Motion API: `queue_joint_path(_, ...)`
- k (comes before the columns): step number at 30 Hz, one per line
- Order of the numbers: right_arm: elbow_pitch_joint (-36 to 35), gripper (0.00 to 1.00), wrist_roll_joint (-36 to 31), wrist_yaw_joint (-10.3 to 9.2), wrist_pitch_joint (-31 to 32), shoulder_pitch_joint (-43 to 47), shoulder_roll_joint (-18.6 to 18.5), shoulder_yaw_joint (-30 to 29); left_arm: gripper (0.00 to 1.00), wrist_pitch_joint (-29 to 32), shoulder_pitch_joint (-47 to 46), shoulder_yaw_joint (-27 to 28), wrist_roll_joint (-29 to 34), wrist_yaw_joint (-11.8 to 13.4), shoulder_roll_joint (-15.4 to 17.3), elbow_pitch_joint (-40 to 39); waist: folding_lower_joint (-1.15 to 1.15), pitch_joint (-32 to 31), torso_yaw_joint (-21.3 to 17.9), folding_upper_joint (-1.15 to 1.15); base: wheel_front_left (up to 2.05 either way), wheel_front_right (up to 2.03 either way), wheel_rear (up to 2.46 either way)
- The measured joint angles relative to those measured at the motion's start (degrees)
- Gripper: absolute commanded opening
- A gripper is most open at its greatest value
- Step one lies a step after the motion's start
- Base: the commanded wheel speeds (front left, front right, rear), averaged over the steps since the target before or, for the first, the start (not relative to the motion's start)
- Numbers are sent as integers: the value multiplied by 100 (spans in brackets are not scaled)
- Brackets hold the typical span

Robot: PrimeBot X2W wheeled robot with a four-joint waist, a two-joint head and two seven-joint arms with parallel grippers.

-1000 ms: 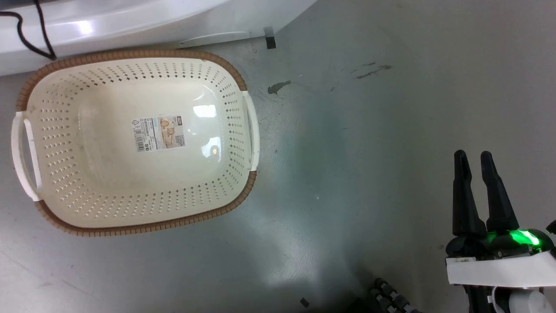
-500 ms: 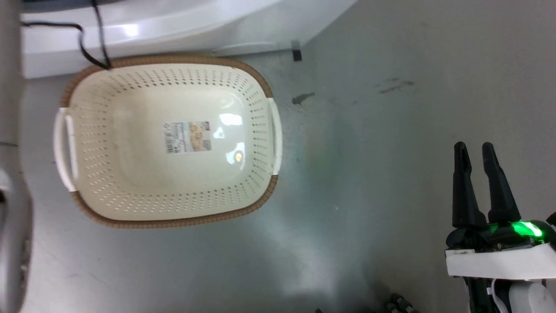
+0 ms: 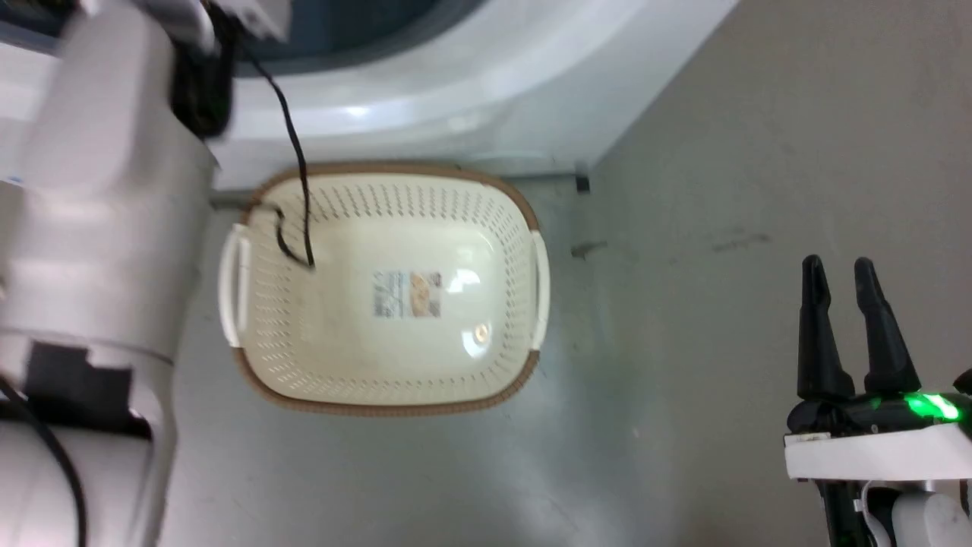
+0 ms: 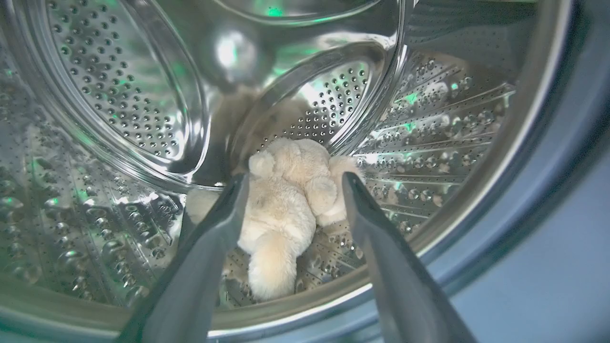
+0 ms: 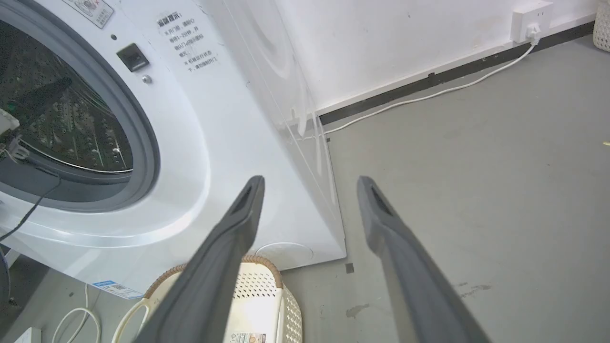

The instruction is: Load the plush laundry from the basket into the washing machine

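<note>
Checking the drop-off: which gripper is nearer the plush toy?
Left. The left gripper, open, points into the washing machine with the plush laundry lying just ahead of its fingertips; the right gripper hangs over the floor outside it.

Looks like a bare lab or test room rigged as a laundry corner, not a lived-in home. Front-loading washing machine (image 5: pixel 228 143) stands left of the right gripper (image 5: pixel 310 180), straight on a stained grey concrete floor (image 5: pixel 476 166). Plain white wall (image 5: pixel 381 43) ahead of the fingers, with a black skirting strip (image 5: pixel 429 78). Surface-mounted socket (image 5: pixel 531 19) far up-right, white cable (image 5: pixel 419 99) trailing along the floor. Plastic laundry basket (image 5: pixel 271 295) just below the gripper's left finger.
</note>
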Motion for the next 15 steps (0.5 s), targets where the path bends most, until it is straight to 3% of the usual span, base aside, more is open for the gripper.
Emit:
queue_joint_path(7,248,100,-120,0,1,83,0,-38,100,-67,884,-43,-2,2,-169,-172,-1,-701,255,0,0,0,0)
queue_joint_path(8,348,100,-203,0,0,180,0,-27,100,-78,1304,-63,-2,2,-237,-318,-1,-1021,348,0,0,0,0)
queue_joint_path(15,577,100,-310,0,0,439,0,-11,100,-78,2320,64,-2,60,-238,-806,-2,-1792,513,0,0,0,0)
